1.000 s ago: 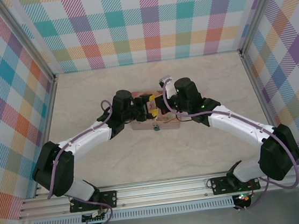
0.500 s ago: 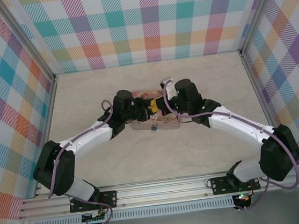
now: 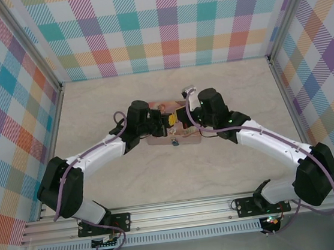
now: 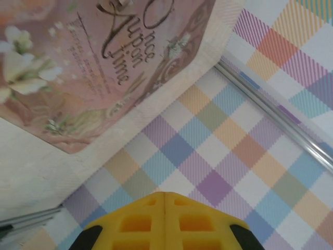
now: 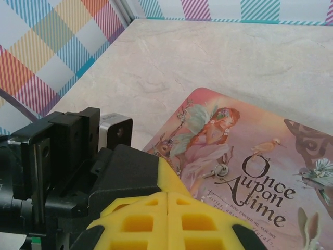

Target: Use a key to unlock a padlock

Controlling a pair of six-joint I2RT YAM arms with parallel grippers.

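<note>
Key [image 5: 217, 170] lies loose on the pink tin [image 5: 250, 135] (just beside the painted fairy). The padlock [image 3: 174, 142] sits at the tin's near edge. Above the tin, the left gripper [image 4: 165, 200] and right gripper [image 5: 167, 200] each have their fingers pressed together, holding nothing.

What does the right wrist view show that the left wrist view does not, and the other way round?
Right wrist view: the fairy picture on the pink tin, the key lying on that lid, and the left arm, its black end close by. Left wrist view: a metal frame rail along the checked wall. Both: the tin's "Once upon a time" lettering, checked wall, and each camera's own yellow fingers pressed shut, left gripper and right gripper.
</note>
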